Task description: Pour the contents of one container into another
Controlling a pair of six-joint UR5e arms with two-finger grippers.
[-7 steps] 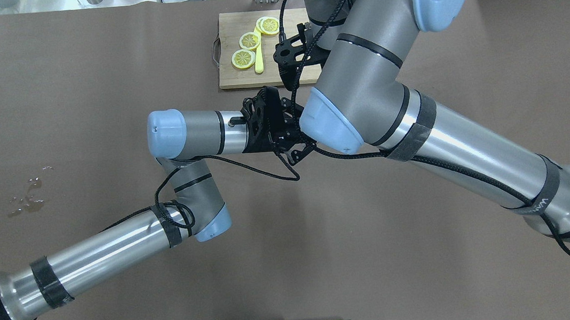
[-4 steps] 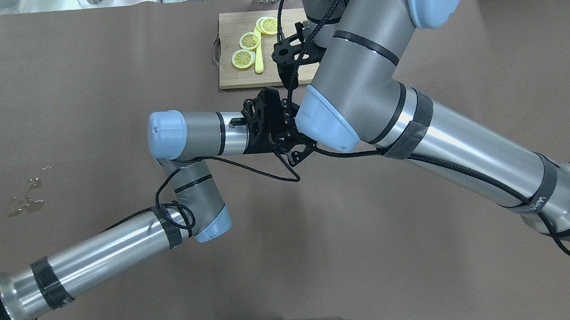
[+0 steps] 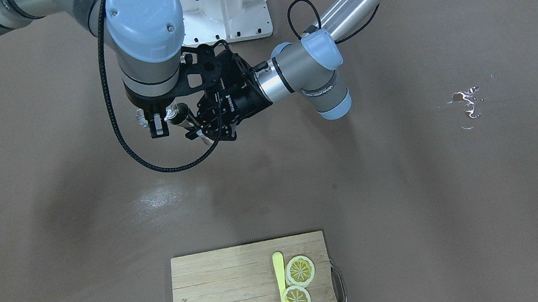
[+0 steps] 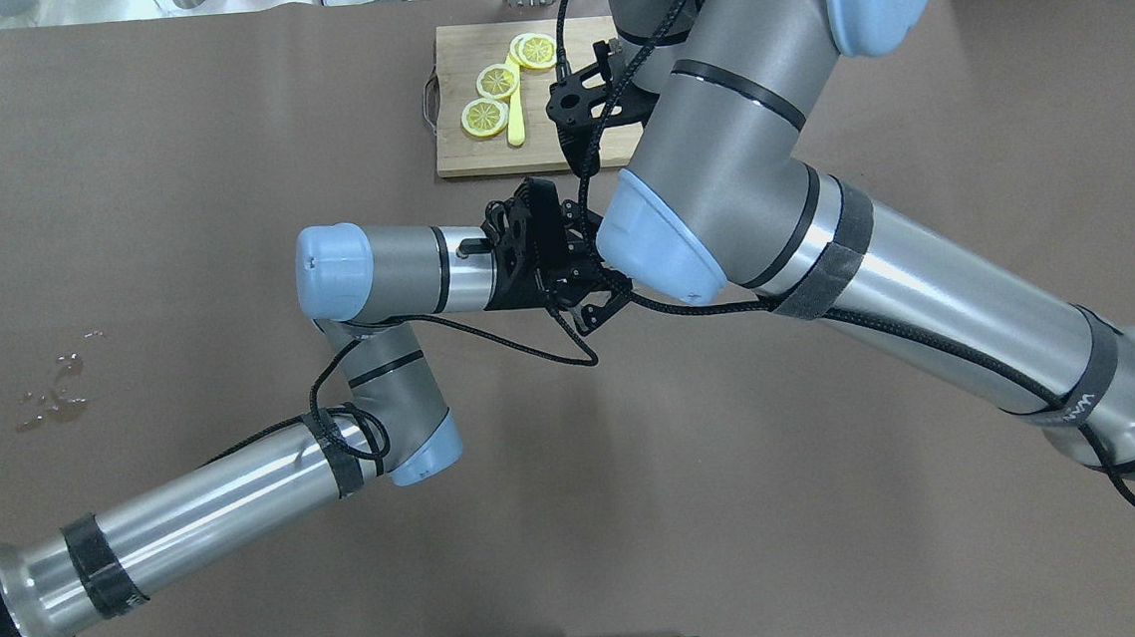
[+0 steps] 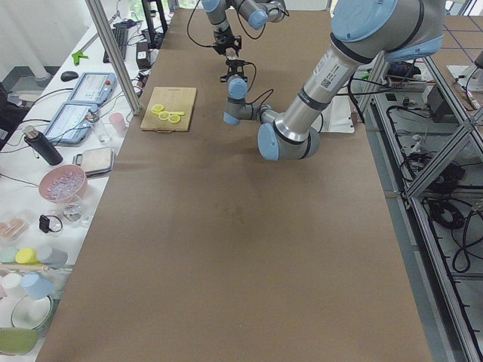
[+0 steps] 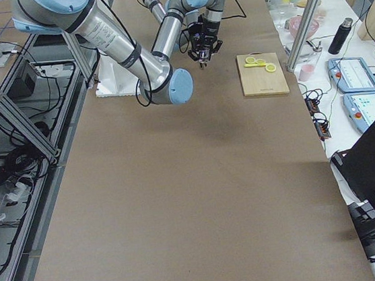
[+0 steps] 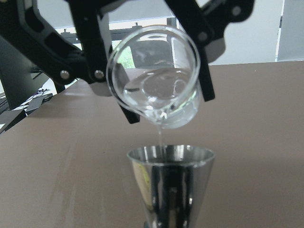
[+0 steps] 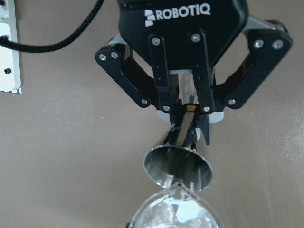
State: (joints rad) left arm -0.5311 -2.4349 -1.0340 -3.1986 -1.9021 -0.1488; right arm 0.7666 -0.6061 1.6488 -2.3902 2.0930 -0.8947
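In the left wrist view the clear glass tumbler (image 7: 156, 80) is tilted mouth-down, gripped by the black fingers (image 7: 206, 71) of my right gripper (image 3: 158, 125), which is shut on it. A thin stream of clear liquid (image 7: 161, 137) falls from its lip into the metal jigger (image 7: 171, 185) just below. In the right wrist view my left gripper (image 8: 189, 114) is shut on the waist of the jigger (image 8: 178, 164), with the glass (image 8: 175, 211) at the bottom edge. From the front, the jigger (image 3: 182, 115) lies between both grippers above the table.
A wooden cutting board (image 3: 215, 295) with lemon slices (image 3: 296, 300) and a yellow stick lies toward the operators' side. Spilled liquid (image 3: 465, 102) spots the brown table on my left. The white base plate (image 3: 225, 4) sits behind the grippers.
The right arm's wrist swayed slightly left and came back. The left arm has held still.
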